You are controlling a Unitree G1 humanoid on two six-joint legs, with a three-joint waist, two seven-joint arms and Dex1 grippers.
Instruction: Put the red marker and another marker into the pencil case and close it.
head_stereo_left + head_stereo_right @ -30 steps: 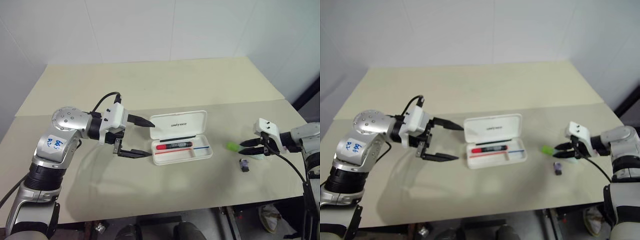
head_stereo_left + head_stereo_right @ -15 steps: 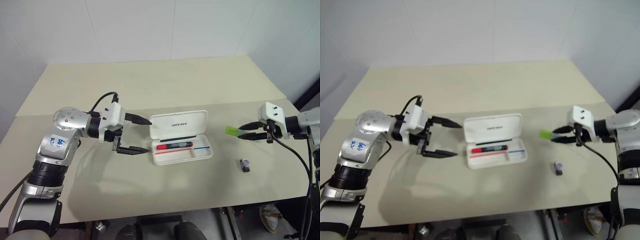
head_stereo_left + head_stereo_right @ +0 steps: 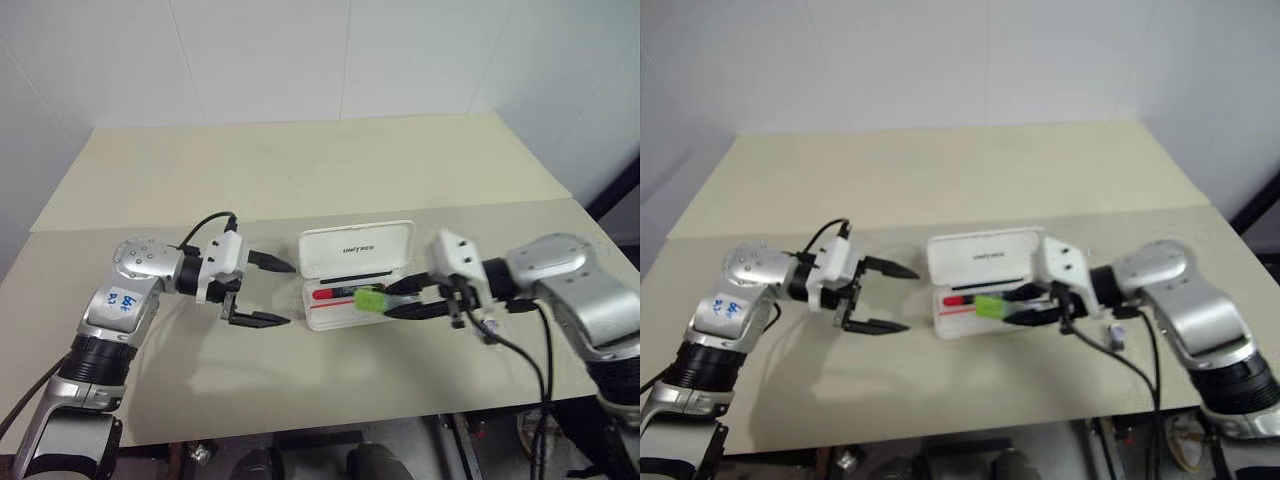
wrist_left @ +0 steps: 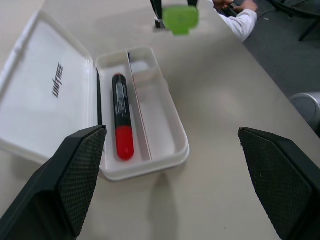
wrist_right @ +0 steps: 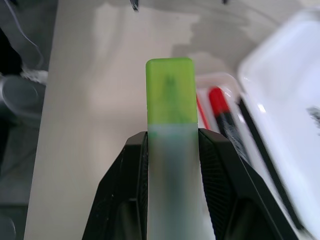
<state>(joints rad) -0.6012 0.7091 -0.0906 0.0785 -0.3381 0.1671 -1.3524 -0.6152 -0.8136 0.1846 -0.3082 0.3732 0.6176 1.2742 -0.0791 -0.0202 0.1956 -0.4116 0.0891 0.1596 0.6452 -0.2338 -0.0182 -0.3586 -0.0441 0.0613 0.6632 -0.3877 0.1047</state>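
Right gripper (image 3: 400,297) fingers pinching lime marker (image 3: 371,299), held over open pencil case (image 3: 345,318), long axis along tray, free slot beside red marker (image 4: 121,115). Left gripper (image 3: 278,292) fingers spread, just beside case.

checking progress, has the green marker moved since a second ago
Yes. The green marker, held in the right tool, has travelled from the table's right side, near the small dark block, to above the open case.

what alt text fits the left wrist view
An open white pencil case lies on a beige table, a red-capped marker in one compartment. Two black fingers frame the case, spread wide, and a green marker hangs beyond its far end.
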